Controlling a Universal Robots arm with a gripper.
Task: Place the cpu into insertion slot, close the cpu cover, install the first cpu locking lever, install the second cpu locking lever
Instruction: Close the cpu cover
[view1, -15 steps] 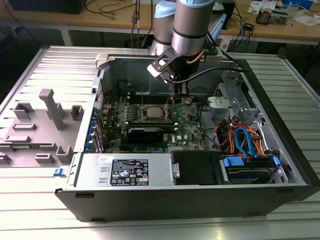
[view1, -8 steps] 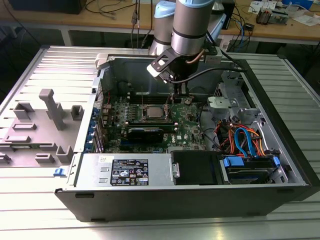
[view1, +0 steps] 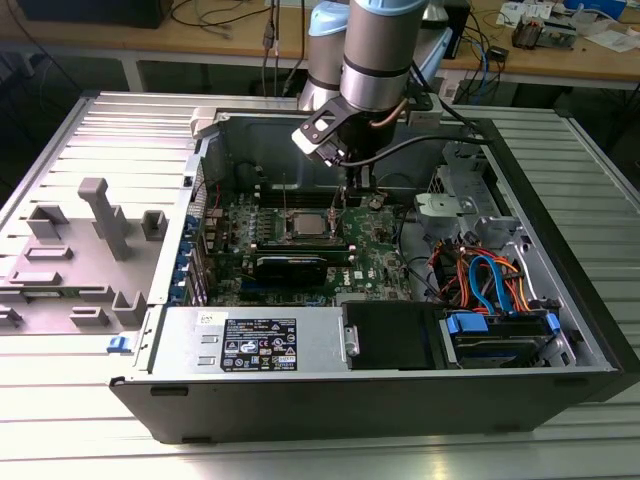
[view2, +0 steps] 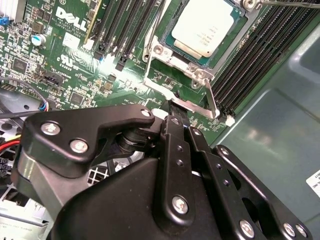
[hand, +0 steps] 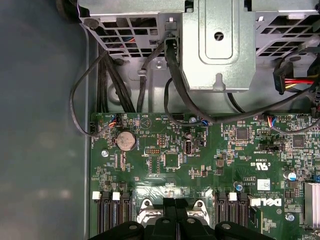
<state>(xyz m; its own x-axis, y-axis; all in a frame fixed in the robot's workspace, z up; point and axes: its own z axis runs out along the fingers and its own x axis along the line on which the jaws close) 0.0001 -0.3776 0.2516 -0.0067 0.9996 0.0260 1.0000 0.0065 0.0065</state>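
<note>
One cpu (view2: 204, 26) shows, its dull silvery top lying flat in the insertion slot (view2: 176, 61). The slot's pin field is wholly hidden under the chip, so just its metal frame can be seen, and one corner of the chip is cut off at the edge of the second wrist view. One cpu cover (view2: 231, 50) lies down around the chip, also partly cut off. One lever rod (view2: 285, 3) stands up from the far side of the cover, mostly out of frame. A second lever rod (view2: 212, 97) ends just beside the tips of the end effector (view2: 177, 112); whether this second rod is latched cannot be made out. The end effector's two black fingers (hand: 170, 222) are drawn together with a thin seam between them, their tips at a bright metal strip by the socket's corner. They are not pinching that strip. Long black memory slots (view2: 117, 25) flank the socket on both sides, too foreshortened to count. One round coin cell (hand: 125, 141) sits on the green board. In the exterior view one open computer case (view1: 560, 300) lies on the ribbed tabletop (view1: 80, 420), and the arm reaches down into it.
</note>
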